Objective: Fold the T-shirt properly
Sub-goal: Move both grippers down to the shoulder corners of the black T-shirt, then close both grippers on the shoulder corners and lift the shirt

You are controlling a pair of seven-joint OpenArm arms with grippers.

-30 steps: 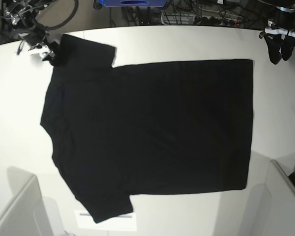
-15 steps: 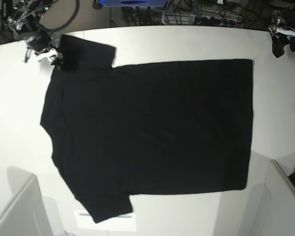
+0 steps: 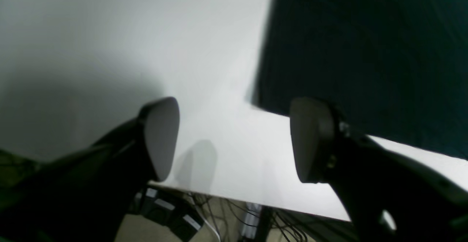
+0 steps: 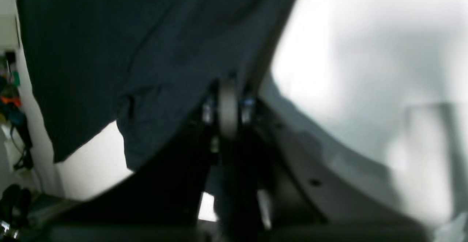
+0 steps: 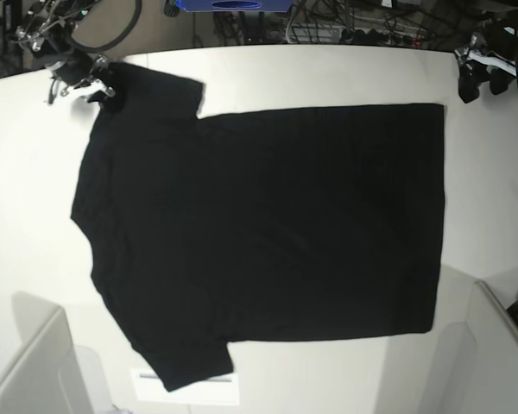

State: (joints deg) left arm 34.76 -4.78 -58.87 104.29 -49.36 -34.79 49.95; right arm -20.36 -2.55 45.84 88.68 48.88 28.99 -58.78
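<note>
Right fingers (image 4: 228,106) closed at T-shirt (image 5: 259,233) sleeve edge; left fingers (image 3: 310,139) apart.

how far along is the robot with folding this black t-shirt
Barely begun. Done: the T-shirt lies spread flat on the table, plain side up, with no fold made. In hand: the right gripper is shut at the far sleeve's edge, seemingly pinching it, while the left gripper hangs open beside the hem corner, touching nothing. Left: every fold.
</note>
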